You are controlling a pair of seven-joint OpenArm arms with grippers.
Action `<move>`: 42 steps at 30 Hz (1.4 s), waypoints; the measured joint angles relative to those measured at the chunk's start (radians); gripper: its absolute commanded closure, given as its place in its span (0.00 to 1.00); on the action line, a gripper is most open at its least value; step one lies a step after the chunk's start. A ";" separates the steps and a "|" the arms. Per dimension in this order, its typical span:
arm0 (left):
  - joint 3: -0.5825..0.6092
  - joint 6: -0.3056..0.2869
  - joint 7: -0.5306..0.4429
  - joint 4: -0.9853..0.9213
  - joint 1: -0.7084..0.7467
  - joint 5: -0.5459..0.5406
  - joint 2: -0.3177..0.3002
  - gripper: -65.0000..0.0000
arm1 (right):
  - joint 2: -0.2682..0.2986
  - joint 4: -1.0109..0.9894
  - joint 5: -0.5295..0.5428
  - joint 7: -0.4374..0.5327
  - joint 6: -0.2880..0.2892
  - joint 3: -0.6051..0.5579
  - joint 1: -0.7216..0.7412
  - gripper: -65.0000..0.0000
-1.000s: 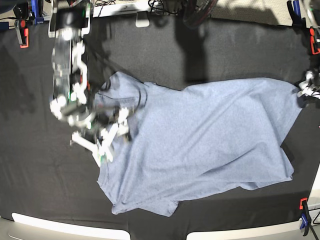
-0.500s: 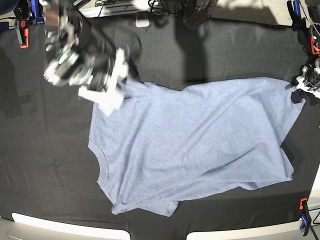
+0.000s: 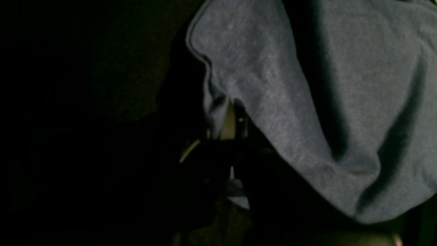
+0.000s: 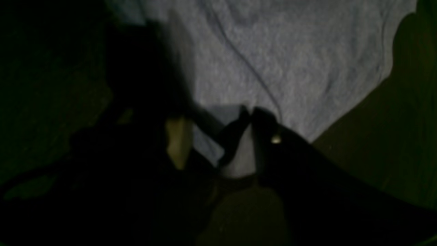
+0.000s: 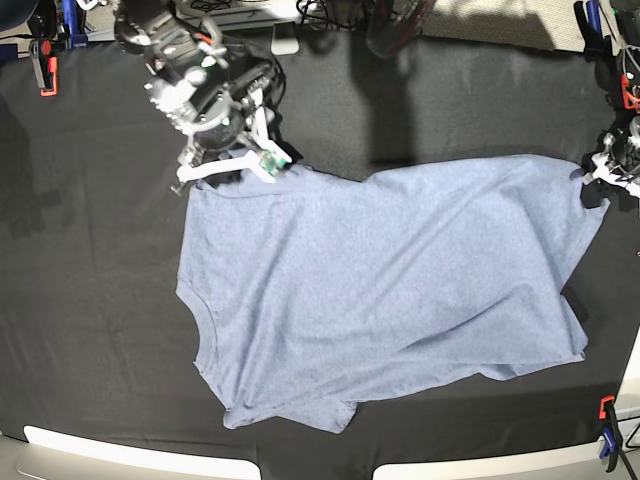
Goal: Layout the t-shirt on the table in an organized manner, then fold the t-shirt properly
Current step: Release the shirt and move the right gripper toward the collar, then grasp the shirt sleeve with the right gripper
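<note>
The blue-grey t-shirt (image 5: 390, 290) lies spread across the black table (image 5: 90, 300), blank side up, with wrinkles toward its right end. At the shirt's far left corner, my right gripper (image 5: 235, 165) hovers above the fabric with its white fingers spread, open. The right wrist view is dark and blurred: the t-shirt (image 4: 293, 61) lies just beyond one dark finger (image 4: 269, 136). At the right edge my left gripper (image 5: 603, 172) is shut on the shirt's far right corner. In the left wrist view a fold of the t-shirt (image 3: 293, 102) is pinched in the left gripper (image 3: 225, 118).
Orange-black clamps (image 5: 45, 65) (image 5: 628, 85) (image 5: 607, 415) hold the cloth at the table's edges. Cables and white gear (image 5: 270, 15) crowd the far edge. A pale rim (image 5: 130, 460) runs along the near edge.
My right arm swung from the shirt's left middle up to its far left corner, and the bunched fabric there now lies flat. My left gripper shut on the right corner.
</note>
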 measured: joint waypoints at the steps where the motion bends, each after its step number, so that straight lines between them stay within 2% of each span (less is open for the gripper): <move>1: 0.000 0.000 0.000 0.000 0.000 0.000 0.000 1.00 | 0.000 0.000 0.000 -0.006 0.000 0.000 0.008 0.81; 3: 0.000 0.000 0.000 0.000 0.000 0.000 0.000 1.00 | 0.001 0.002 0.006 -0.027 0.001 0.000 0.023 0.96; 4: 0.000 0.000 0.000 0.000 0.000 0.000 0.000 1.00 | 0.001 0.008 0.008 -0.039 0.003 0.000 0.028 1.00; 8: 0.000 0.000 0.000 0.000 0.000 -0.003 0.000 1.00 | 0.001 0.031 0.034 -0.042 0.008 0.014 0.091 1.00; 10: 0.000 0.000 0.000 0.000 0.000 -0.003 0.000 1.00 | -0.003 0.032 0.106 -0.039 0.004 0.057 0.145 1.00; 14: 0.000 0.000 0.001 0.000 0.000 -0.004 0.000 1.00 | -0.023 0.025 0.327 -0.029 0.004 0.187 0.244 1.00; 17: 0.000 0.000 0.001 0.000 -0.001 -0.006 0.003 1.00 | -0.071 -0.058 0.413 -0.009 0.002 0.253 0.330 1.00; 21: 0.000 0.000 0.001 0.000 0.000 -0.007 0.003 1.00 | -0.148 -0.261 0.412 0.071 0.016 0.262 0.442 1.00; 24: 0.000 0.000 0.000 0.000 -0.001 -0.007 0.006 1.00 | -0.216 -0.406 0.407 0.087 0.016 0.263 0.526 1.00; 25: 0.000 0.000 0.000 0.000 0.000 -0.004 0.008 1.00 | -0.240 -0.449 0.406 0.089 0.016 0.263 0.554 0.98; 28: 0.000 0.000 -0.006 0.000 0.000 -0.004 0.010 1.00 | -0.296 -0.575 0.406 0.091 0.021 0.262 0.630 0.73; 30: 0.000 0.000 -0.007 0.000 0.000 -0.005 0.010 1.00 | -0.314 -0.633 0.403 0.090 0.071 0.263 0.669 0.57; 31: 0.000 0.000 -0.007 0.000 0.000 -0.005 0.010 1.00 | -0.322 -0.647 0.405 0.076 0.094 0.263 0.683 0.55; 34: 0.000 0.000 -0.008 0.000 0.000 -0.006 0.010 1.00 | -0.341 -0.646 0.441 -0.076 0.102 0.263 0.715 0.55; 35: 0.000 0.000 -0.008 0.000 0.000 -0.006 0.011 1.00 | -0.341 -0.637 0.468 -0.100 0.122 0.263 0.718 0.55; 37: 0.000 0.000 -0.008 0.000 0.000 -0.006 0.010 1.00 | -0.338 -0.590 0.502 -0.104 0.247 0.264 0.709 0.55; 40: 0.000 0.000 -0.015 0.000 0.000 -0.006 0.011 1.00 | -0.346 -0.515 0.518 -0.145 0.250 0.299 0.676 0.55; 42: 0.000 0.000 -0.014 0.000 0.000 -0.005 0.011 1.00 | -0.345 -0.508 0.517 -0.192 0.248 0.362 0.660 0.55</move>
